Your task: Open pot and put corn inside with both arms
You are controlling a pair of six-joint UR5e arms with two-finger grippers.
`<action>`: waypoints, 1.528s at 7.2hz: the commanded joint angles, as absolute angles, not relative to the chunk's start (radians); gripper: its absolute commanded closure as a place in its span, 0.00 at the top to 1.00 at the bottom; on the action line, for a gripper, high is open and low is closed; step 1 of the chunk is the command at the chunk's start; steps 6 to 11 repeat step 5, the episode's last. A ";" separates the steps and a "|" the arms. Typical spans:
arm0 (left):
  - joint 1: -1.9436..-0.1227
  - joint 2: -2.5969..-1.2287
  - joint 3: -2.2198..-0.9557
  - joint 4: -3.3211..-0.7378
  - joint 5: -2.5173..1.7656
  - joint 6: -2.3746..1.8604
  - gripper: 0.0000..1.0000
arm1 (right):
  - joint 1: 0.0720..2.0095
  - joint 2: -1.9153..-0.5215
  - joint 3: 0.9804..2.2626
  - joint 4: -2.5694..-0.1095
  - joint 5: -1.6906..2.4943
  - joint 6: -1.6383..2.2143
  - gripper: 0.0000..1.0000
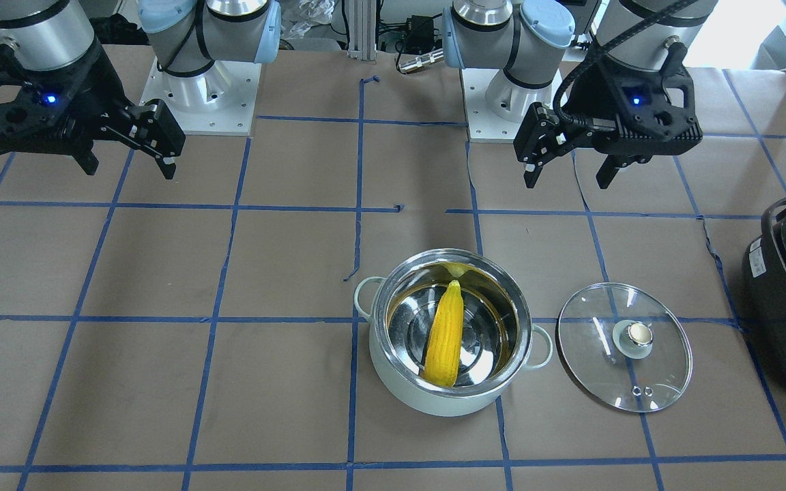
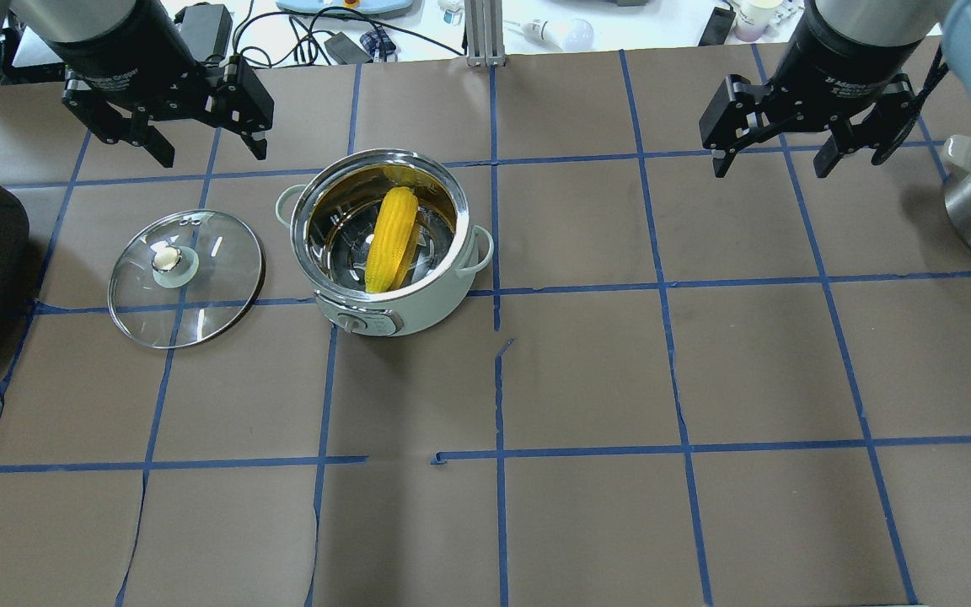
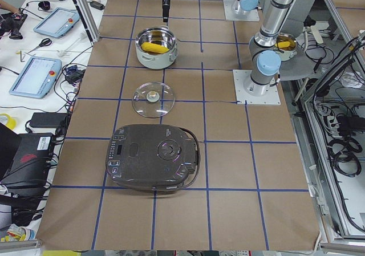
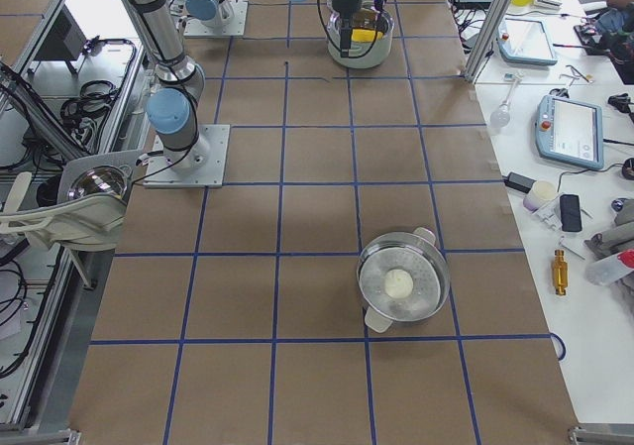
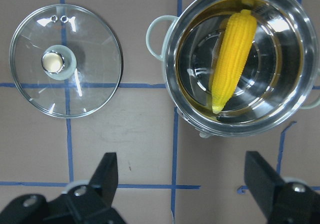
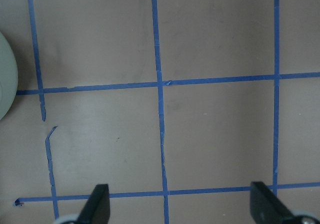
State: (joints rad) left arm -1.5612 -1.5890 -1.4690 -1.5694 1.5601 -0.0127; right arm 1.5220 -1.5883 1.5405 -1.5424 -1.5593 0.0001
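Left gripper (image 2: 211, 155) and right gripper (image 2: 770, 167) both spread wide, gripping nothing, hanging high and well apart; corn (image 2: 391, 240) lies slantwise inside the open pot (image 2: 384, 308); glass lid (image 2: 203, 287) flat just beside it, knob up; looks done.

This is a robotics lab. Two arms (image 3: 265, 65) are bolted by steel plates (image 3: 268, 94) to a table (image 2: 587, 371) that carries brown paper and a blue tape grid (image 2: 662, 287). In the exterior left view, pendants (image 3: 35, 75) lie at 9 o'clock and cables (image 3: 342, 147) at 3 o'clock.
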 commanded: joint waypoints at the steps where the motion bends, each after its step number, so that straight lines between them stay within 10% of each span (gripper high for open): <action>1: -1.563 -1.562 -1.502 -1.574 1.560 0.006 1.00 | 1.522 -1.598 1.523 -1.517 -1.551 -0.003 1.00; 11: -1.565 -1.560 -1.511 -1.572 1.560 0.006 1.00 | 1.522 -1.597 1.523 -1.519 -1.554 -0.012 1.00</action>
